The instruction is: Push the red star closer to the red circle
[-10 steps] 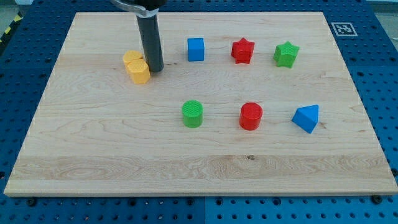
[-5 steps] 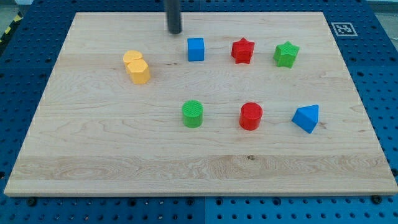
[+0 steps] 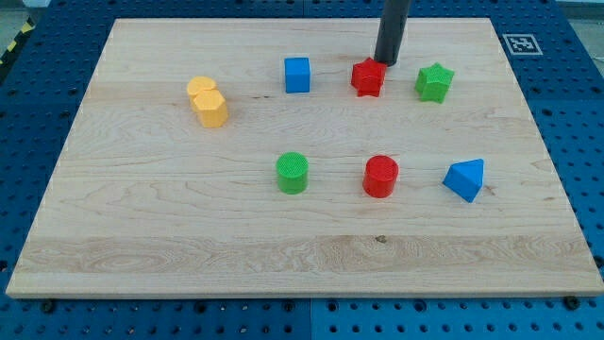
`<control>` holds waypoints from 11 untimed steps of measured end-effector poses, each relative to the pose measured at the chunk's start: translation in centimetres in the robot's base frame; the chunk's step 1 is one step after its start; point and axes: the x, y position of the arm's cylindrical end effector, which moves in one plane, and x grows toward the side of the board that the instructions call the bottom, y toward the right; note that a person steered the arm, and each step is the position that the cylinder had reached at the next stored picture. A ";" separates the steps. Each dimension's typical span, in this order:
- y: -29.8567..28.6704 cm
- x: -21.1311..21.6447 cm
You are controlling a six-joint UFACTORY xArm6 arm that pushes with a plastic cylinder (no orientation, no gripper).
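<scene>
Seemingly, my tip (image 3: 386, 62) touches ridged red star (image 3: 368, 77).

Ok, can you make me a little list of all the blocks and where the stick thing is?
tip: my tip sits just above the red star's upper right edge, seemingly touching it
red star: top row, middle
red circle: lower row, almost straight below the star
blue cube: left of the star
green star: right of the red star
green circle: left of the red circle
blue triangle: right of the red circle
two yellow blocks: far left, together
</scene>
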 end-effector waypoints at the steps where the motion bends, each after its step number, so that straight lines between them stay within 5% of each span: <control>1: -0.2 0.4; 3: -0.2 3.4; 7: -3.0 2.8; 11: -3.3 12.6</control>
